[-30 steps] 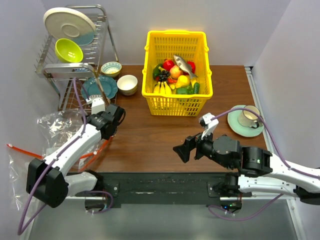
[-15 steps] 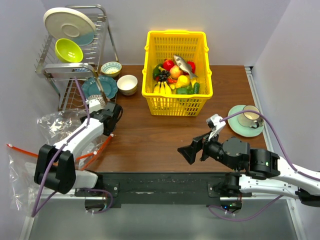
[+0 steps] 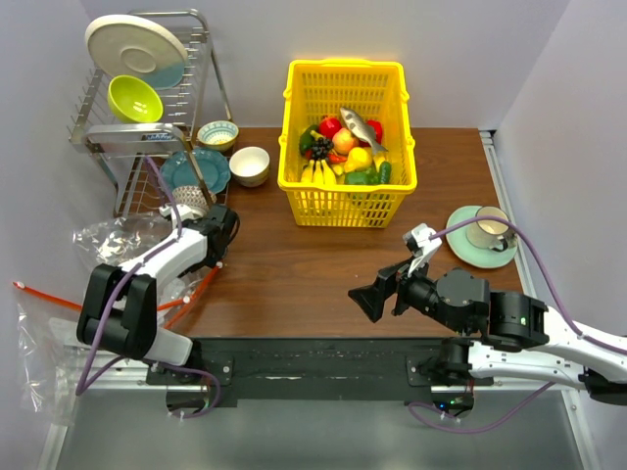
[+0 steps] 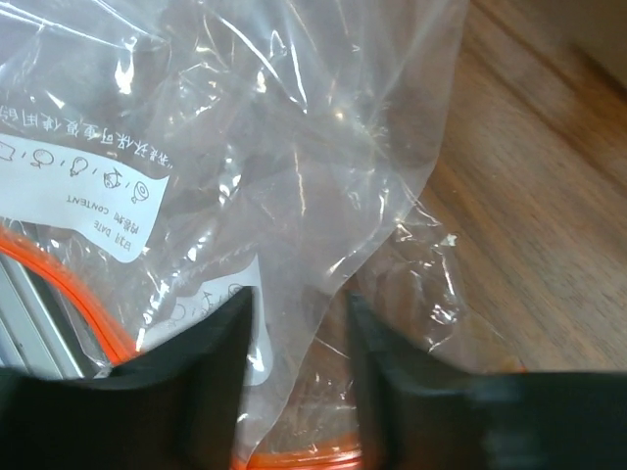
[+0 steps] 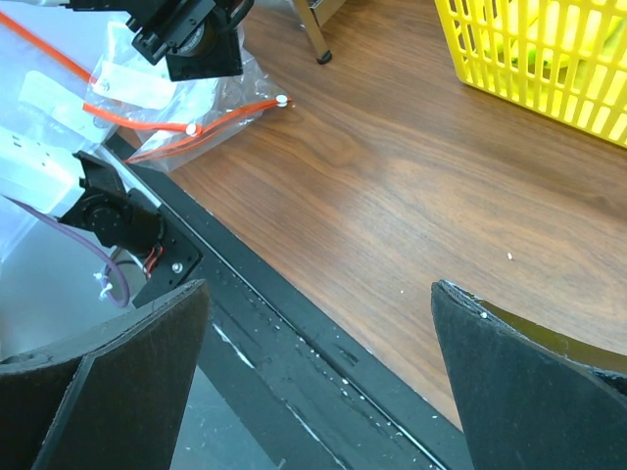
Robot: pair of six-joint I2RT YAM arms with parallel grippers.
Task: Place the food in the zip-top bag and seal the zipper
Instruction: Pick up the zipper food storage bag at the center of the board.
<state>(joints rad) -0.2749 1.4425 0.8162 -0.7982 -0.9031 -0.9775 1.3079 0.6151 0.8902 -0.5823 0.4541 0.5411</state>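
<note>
At the far left I see the zip-top bag [image 4: 294,147] lying crumpled at the left edge of the worktop [image 3: 294,264], partly spilling past that edge; it is clear and crinkly, with a white printed label on it. The left end effector [image 4: 299,333] hangs right over it; its jaws stand partly apart, with bag film showing in the gap between the two dark fingers [image 4: 196,382]; I cannot tell whether either finger presses on the plastic. The zipper [image 4: 69,294] runs as a thin orange-red line just left of those fingers. I cannot tell whether the bag's mouth is open or sealed.

Further right, at the back of the worktop, stands the yellow basket [image 3: 345,67]; the food [image 3: 343,147] is all inside it, well apart from the bag; I can make out the yellow banana bunch [image 3: 315,174] against the near wall.

Right of centre, the right end effector [image 5: 318,294] hovers above the worktop's near edge, jaws spread wide and holding nothing. A cup on a saucer [image 3: 485,235] sits near the right edge.
</note>
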